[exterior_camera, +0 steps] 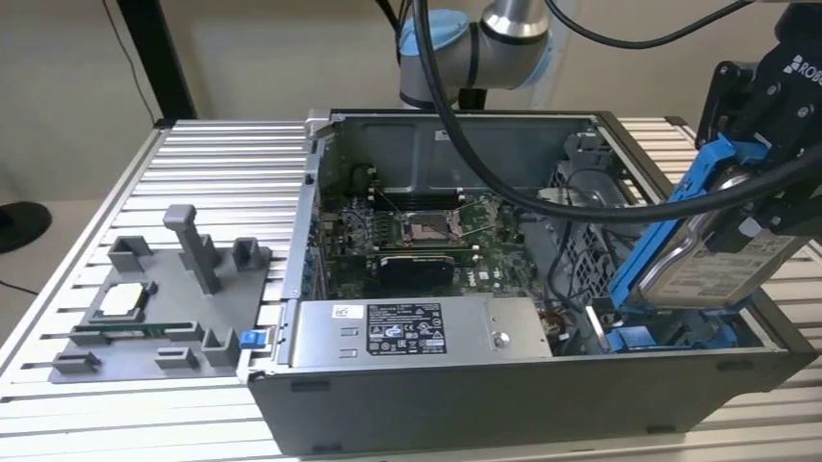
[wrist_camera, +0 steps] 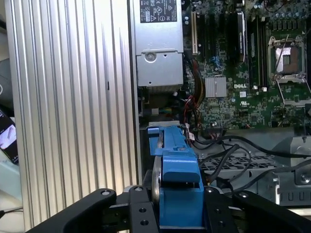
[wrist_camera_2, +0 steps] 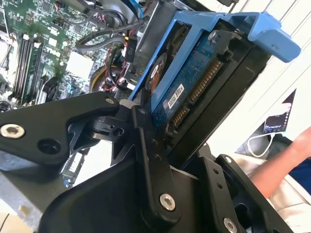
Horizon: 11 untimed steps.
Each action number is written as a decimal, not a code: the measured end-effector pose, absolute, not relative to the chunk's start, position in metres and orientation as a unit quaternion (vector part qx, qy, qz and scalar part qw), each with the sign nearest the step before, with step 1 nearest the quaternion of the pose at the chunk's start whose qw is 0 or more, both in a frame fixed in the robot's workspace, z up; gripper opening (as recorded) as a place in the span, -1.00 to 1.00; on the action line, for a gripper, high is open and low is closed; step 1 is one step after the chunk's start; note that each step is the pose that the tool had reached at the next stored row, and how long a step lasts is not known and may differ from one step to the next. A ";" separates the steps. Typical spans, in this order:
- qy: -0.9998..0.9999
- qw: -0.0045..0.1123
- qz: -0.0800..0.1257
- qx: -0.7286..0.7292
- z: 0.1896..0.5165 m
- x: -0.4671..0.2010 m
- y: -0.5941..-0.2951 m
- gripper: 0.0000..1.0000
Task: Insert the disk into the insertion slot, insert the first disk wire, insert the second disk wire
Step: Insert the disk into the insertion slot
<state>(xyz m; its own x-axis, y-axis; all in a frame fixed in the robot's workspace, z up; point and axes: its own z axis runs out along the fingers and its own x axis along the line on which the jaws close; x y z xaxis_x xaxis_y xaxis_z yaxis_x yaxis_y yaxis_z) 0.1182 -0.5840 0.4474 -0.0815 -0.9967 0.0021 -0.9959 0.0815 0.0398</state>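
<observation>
While the black gripper (exterior_camera: pixel 756 207) is clamping the silver, white-labelled disk in its blue plastic bracket (exterior_camera: pixel 713 255), the exterior view is showing it tilting over the grey drive-bay slot (exterior_camera: pixel 668 335), not yet seated. In the second wrist view its connectors (wrist_camera_2: pixel 206 80) are sitting bare, unwired. In the first wrist view the bracket is hanging near the ribbed metal bench (wrist_camera: pixel 73 97).

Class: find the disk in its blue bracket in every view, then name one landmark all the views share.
Exterior view: the disk, tilted, at the exterior view's right over the computer case.
Second wrist view: the disk close up, circuit side showing.
First wrist view: the disk edge-on, near the camera.
Shared landmark: the motherboard.
</observation>
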 end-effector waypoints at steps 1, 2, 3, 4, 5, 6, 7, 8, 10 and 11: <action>-0.735 0.014 -0.014 0.678 0.447 0.118 -0.583 -1.00; -0.735 0.014 -0.014 0.678 0.446 0.118 -0.583 -1.00; -0.735 0.014 -0.014 0.678 0.446 0.118 -0.582 -1.00; -0.735 0.014 -0.014 0.678 0.445 0.118 -0.582 -1.00; -0.735 0.014 -0.014 0.678 0.445 0.118 -0.582 -1.00; -0.735 0.014 -0.014 0.678 0.444 0.118 -0.582 -1.00; -0.735 0.014 -0.014 0.678 0.444 0.118 -0.582 -1.00; -0.735 0.014 -0.014 0.678 0.443 0.118 -0.582 -1.00; -0.735 0.014 -0.014 0.678 0.441 0.119 -0.582 -1.00; -0.734 0.014 -0.014 0.679 0.441 0.119 -0.582 -1.00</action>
<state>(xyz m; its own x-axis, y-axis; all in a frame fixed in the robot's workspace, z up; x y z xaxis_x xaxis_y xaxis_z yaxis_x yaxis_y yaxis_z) 0.1186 -0.5822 0.4408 -0.0768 -0.9970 0.0023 -0.9963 0.0768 0.0398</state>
